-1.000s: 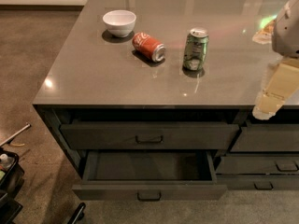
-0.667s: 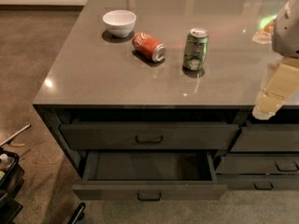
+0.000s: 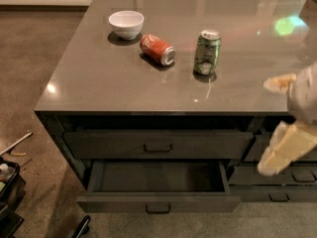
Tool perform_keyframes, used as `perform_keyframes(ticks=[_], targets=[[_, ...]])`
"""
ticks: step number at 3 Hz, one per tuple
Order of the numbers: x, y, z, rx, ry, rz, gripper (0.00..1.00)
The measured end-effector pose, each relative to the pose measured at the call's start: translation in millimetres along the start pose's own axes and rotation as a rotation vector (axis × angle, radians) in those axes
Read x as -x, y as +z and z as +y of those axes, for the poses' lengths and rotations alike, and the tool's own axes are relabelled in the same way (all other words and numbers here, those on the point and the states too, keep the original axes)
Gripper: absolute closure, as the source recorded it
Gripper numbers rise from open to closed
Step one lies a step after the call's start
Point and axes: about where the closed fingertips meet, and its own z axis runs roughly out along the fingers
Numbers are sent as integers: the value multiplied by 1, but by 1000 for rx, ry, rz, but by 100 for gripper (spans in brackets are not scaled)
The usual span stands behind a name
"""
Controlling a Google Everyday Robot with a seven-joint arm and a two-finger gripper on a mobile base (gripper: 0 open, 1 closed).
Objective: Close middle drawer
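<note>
The middle drawer is pulled out below the counter, showing its empty grey box and a small dark handle on its flat front. My gripper is at the right edge of the view, in front of the counter's edge, to the right of the drawer and well above it. It is not touching the drawer. Its cream fingers stand apart, open and empty.
The closed top drawer is above the open one, and more drawers are on the right. On the grey countertop are a white bowl, a red can lying down and a green can upright. Clutter lies on the floor at the left.
My gripper has come down from over the countertop's right side, but is still higher than the countertop. The drawer, bowl and cans have not moved.
</note>
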Motion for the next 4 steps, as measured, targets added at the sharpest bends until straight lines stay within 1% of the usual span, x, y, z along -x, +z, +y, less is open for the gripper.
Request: perform_keyframes(ticks=[1, 2, 3, 4], targets=[[-9, 56, 43, 30, 47, -152, 0], [-29, 133, 88, 86, 187, -316, 0], [-64, 225, 141, 166, 356, -383, 0], [-77, 255, 152, 176, 410, -384, 0]])
